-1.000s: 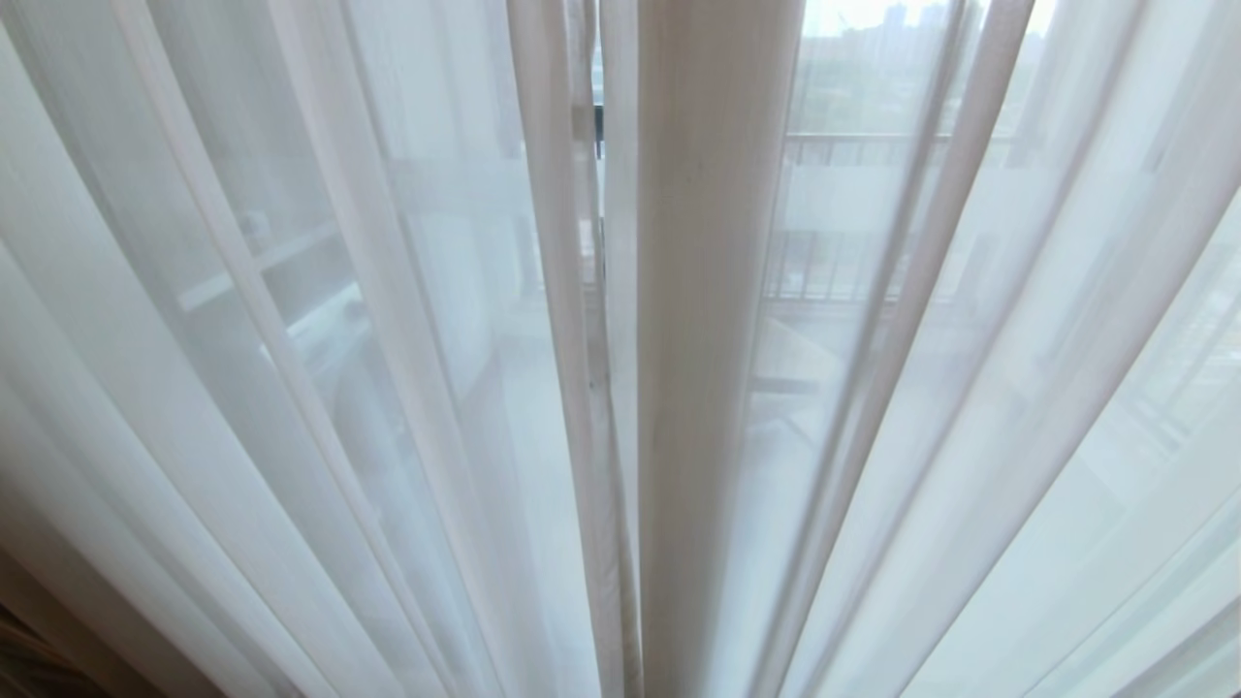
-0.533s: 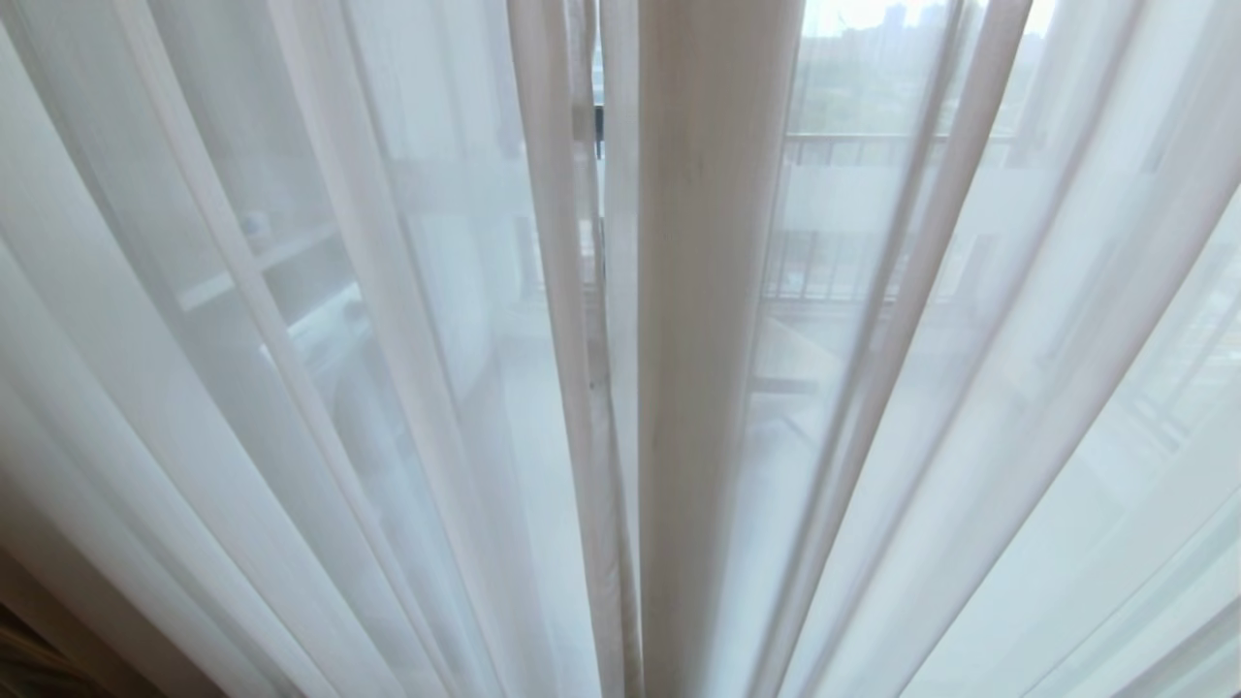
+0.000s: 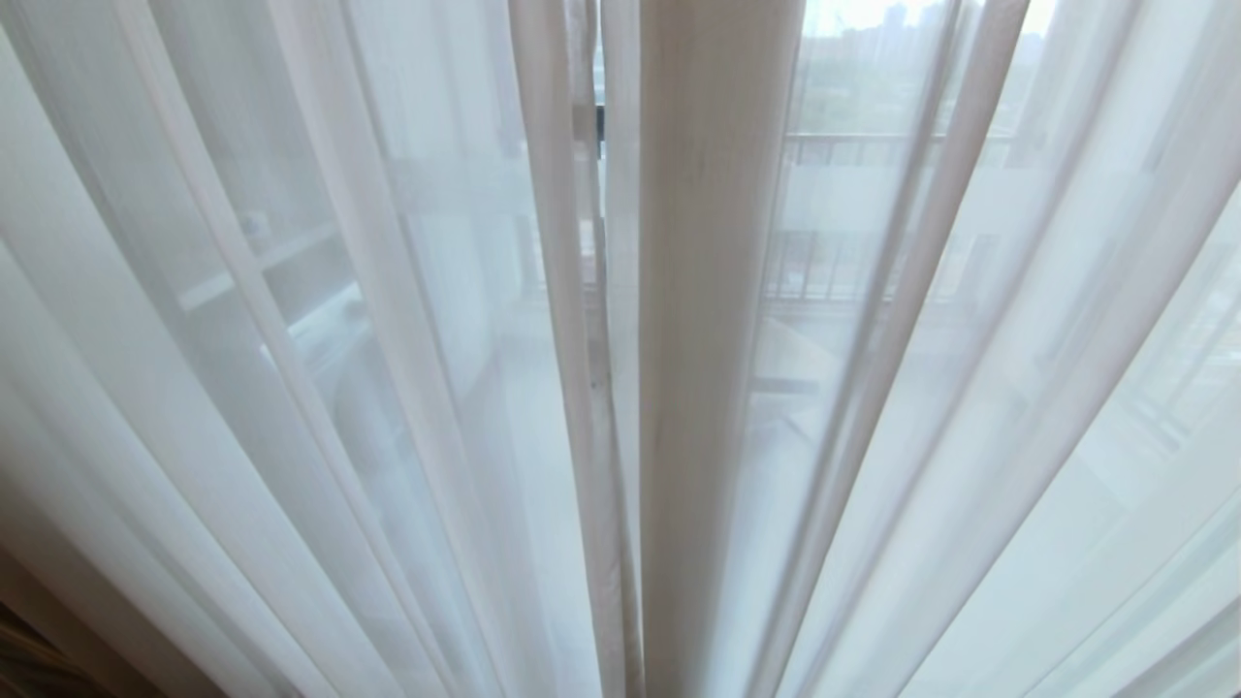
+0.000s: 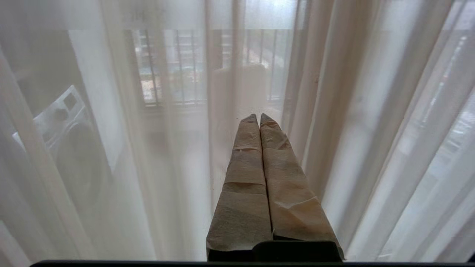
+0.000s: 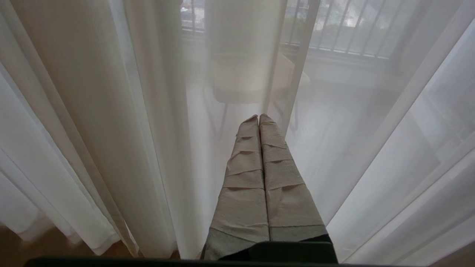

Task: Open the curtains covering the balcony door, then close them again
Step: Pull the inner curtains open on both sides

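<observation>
We see the curtains [image 3: 717, 388] drawn from nine to three o'clock, blurring the balcony door [image 3: 598, 126] at twelve. Left gripper [image 4: 259, 118] and right gripper [image 5: 258, 118]: fingers pressed together, empty.

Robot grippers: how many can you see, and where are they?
2. The left gripper, fingers shut, points at the sheer curtains in the left wrist view. The right gripper, also shut, faces them in the right wrist view. Neither shows in the head view.

In the head view we see almost no change: the sheer curtains [image 3: 717, 388] hang nearly as before, only their folds at the right side have shifted very slightly.
</observation>
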Robot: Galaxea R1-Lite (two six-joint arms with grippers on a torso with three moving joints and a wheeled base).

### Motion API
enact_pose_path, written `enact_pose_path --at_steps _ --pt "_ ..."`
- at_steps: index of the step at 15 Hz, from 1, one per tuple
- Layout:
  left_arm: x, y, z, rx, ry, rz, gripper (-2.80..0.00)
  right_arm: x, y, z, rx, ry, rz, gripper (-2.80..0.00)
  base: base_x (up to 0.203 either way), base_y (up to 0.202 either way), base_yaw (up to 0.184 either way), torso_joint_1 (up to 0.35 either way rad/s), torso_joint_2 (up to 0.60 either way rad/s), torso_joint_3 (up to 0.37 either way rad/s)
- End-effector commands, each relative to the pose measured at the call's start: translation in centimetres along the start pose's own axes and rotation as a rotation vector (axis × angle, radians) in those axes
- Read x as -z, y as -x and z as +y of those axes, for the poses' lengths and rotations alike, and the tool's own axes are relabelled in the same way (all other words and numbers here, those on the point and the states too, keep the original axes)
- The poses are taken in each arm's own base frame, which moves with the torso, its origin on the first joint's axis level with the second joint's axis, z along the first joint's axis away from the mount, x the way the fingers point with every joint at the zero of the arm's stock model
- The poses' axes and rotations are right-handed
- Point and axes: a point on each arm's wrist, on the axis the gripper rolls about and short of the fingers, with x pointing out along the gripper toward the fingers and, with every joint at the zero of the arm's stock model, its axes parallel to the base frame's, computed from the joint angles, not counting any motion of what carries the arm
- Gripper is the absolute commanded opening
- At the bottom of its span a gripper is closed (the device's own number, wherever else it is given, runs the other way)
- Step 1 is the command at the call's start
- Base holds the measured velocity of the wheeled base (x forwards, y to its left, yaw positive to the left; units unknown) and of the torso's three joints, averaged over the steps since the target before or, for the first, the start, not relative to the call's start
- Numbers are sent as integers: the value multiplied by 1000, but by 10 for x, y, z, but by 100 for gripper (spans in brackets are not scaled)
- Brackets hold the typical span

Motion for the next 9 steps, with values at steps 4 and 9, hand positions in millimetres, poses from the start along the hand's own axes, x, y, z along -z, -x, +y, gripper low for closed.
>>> enact_pose_path --at_steps 4,9 --pt "-52 -38 1 234 87 89 -280 0 0 0 -1 1 0 -280 0 0 0 0 0 0" --pt "-101 -100 8 371 137 166 -280 0 0 0 -1 1 0 -280 0 0 0 0 0 0"
